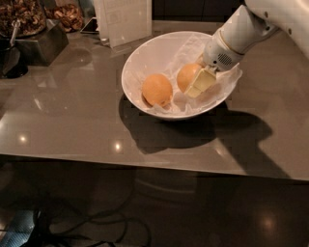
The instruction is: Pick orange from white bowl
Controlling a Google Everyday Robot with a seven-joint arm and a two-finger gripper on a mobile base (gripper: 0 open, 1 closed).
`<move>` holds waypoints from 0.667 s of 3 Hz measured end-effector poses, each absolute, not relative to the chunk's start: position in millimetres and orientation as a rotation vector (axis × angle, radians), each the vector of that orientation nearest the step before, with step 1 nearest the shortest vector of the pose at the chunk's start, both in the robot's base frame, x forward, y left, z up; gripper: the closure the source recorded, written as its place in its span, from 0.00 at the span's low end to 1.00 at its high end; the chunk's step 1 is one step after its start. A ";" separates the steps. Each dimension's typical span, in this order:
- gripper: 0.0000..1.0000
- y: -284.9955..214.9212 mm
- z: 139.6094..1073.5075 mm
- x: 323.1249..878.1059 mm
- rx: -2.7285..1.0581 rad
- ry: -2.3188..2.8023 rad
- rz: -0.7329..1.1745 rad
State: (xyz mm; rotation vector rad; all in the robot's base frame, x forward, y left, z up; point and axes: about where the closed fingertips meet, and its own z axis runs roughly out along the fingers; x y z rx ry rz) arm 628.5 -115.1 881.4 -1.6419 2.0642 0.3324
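Observation:
The white bowl (145, 58), lined with crumpled white paper, stands on the grey table and holds two oranges. My gripper (194, 83) reaches down into the bowl's right half from the upper right. It is closed around the orange (185, 75). One cream finger (201, 83) lies against the orange's right front, and the other finger is hidden behind the fruit. The second orange (157, 89) lies free in the bowl's left half, apart from the gripper.
A white card stand (124, 20) is just behind the bowl. A dark metal box (41, 42) and containers of brown food (67, 14) sit at the back left. The table's front edge (145, 163) runs below the bowl.

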 end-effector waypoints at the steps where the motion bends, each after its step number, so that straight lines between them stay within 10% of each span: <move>1: 1.00 -113.9 888.9 626.1 -1.636 2.039 0.348; 2: 1.00 -109.0 905.7 618.8 -1.645 1.987 0.372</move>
